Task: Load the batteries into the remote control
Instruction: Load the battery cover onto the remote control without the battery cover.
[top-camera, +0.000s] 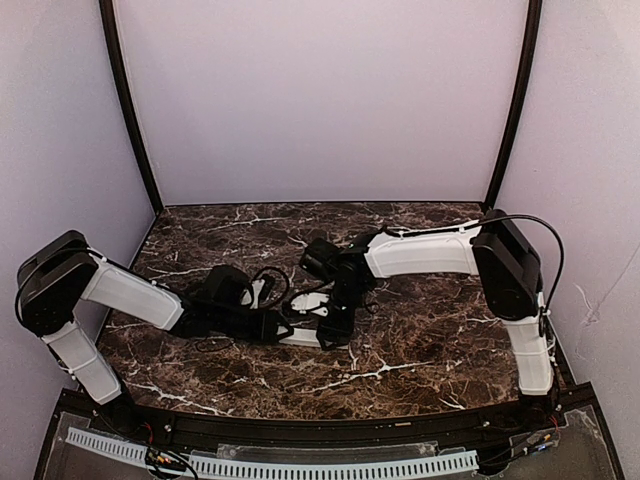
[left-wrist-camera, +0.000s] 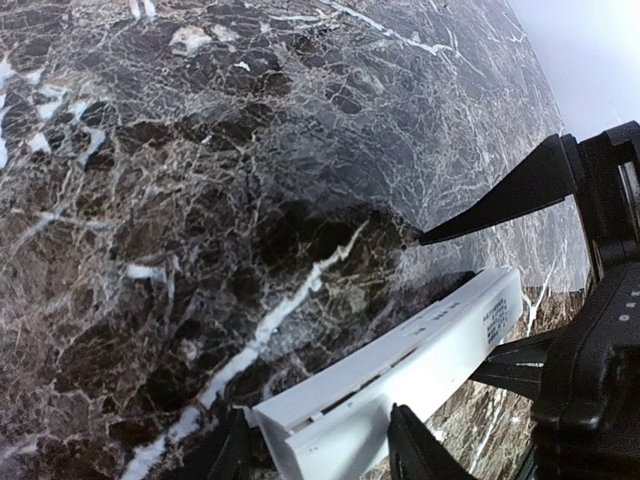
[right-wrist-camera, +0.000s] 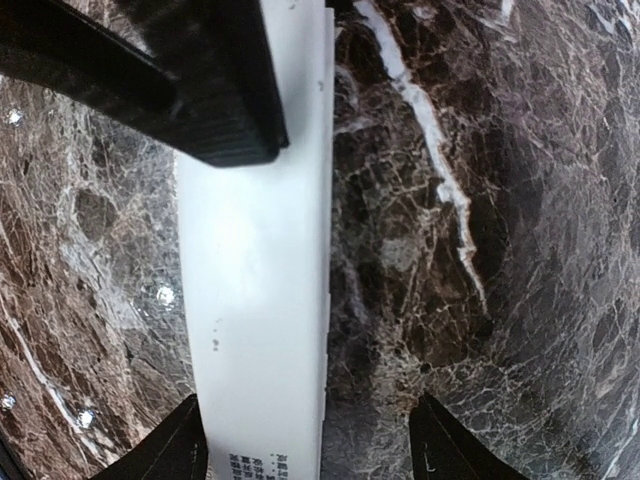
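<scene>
Well, from up high, both arms reach to the middle of the dark marble desk (top-camera: 430, 340). The left claw (top-camera: 287, 330) and the right claw (top-camera: 338, 312) meet close together at the white remote control (top-camera: 302, 338). Black parts cover most of it, so from here I cannot tell how wide either claw is. A small white piece (top-camera: 262, 290) of the left claw itself shows, partly under black cables (top-camera: 275, 275). Next, the left wrist camera looks along the remote control (left-wrist-camera: 400, 370). Its near end sits between the left claw's two fingers (left-wrist-camera: 415, 455). Both fingers press right against its sides, so this claw is pinching it. That near end looks hollow like a little trough, but I cannot tell what is inside. Small dark writing shows near the far end, and there the right claw's two black fingers stand one on each side. Last, the right wrist camera looks down on the remote control (right-wrist-camera: 260, 260) too. The right claw is spread wide. The remote control lies close beside one finger (right-wrist-camera: 170, 450). The other finger is well apart from it, with bare desk between. A black finger of the left claw crosses over its top end.
</scene>
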